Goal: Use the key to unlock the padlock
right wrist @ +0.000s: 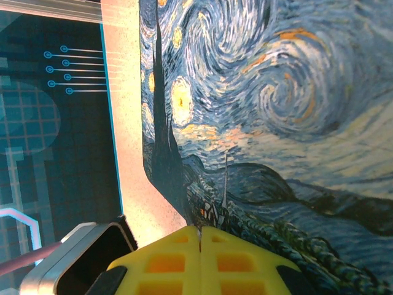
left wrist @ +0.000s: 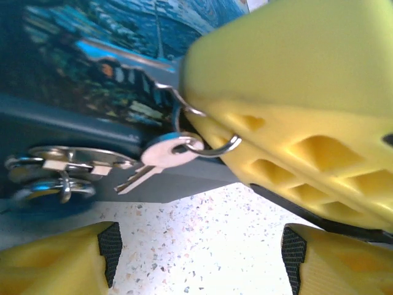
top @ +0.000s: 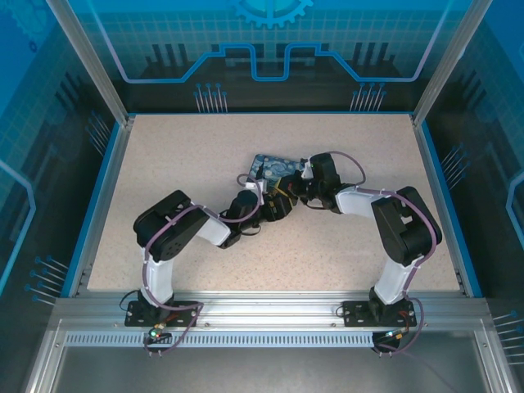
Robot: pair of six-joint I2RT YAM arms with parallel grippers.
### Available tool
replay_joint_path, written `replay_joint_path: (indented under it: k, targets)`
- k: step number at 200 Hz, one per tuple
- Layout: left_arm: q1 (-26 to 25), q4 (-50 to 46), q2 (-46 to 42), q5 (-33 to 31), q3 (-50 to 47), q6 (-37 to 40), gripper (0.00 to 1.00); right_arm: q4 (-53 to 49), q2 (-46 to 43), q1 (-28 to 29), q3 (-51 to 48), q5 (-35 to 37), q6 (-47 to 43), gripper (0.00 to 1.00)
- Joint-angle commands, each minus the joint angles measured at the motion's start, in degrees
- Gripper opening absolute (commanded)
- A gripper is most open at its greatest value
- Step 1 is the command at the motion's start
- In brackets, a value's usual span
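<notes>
Gleaming flat silver key (left wrist: 155, 162) on thin wire ring (left wrist: 232, 145)

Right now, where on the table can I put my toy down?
The table is bare in its far left and far right corners, and near the front edge between the left arm and right arm. The middle is crowded: both arms meet at the box.

Printed box (top: 274, 166) on speckled table (top: 180, 155)
</notes>
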Motion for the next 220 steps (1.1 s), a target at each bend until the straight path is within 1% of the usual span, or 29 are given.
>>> replay_joint_path:
  k: [1,34,63,102,124,131,145,172,220]
  targets:
    - [1.07,6.07,1.38,0.31,-0.20,-4.08,0.70,-2.51,1.73,-0.36,-1.36,-1.49,-0.66,0.00]
    - [1.10,4.79,0.89,0.03,-0.78,-3.21,0.70,-2.27,1.48,-0.94,-1.73,-1.82,-0.66,0.00]
    - [1.04,1.28,-4.51,0.48,-2.81,-1.80,0.70,-2.04,1.64,-1.35,-1.73,-2.41,-0.84,0.00]
    - [1.98,-12.66,-14.44,0.57,-3.73,3.01,0.71,-3.00,0.77,-2.36,-0.19,-3.26,-1.63,0.00]
    - [3.00,-20.16,-17.92,-0.42,-3.46,6.63,0.72,-3.33,0.12,-3.16,1.52,-3.82,-2.15,0.00]
    - [3.20,-22.84,-18.48,-0.76,-2.83,8.08,0.72,-5.35,-0.04,-3.35,2.21,-4.01,-2.48,0.00]
    - [3.43,-25.93,-19.04,-1.40,-2.31,10.54,0.72,-6.34,-0.41,-3.82,3.64,-4.28,-3.02,0.00]
    - [3.60,-28.99,-18.39,-1.72,-1.28,14.06,0.73,-7.57,-0.67,-4.68,5.98,-4.73,-3.26,0.00]
    - [3.62,-28.22,-13.99,-0.07,0.02,16.61,0.73,-8.17,-0.46,-6.69,8.79,-5.33,-2.86,0.00]
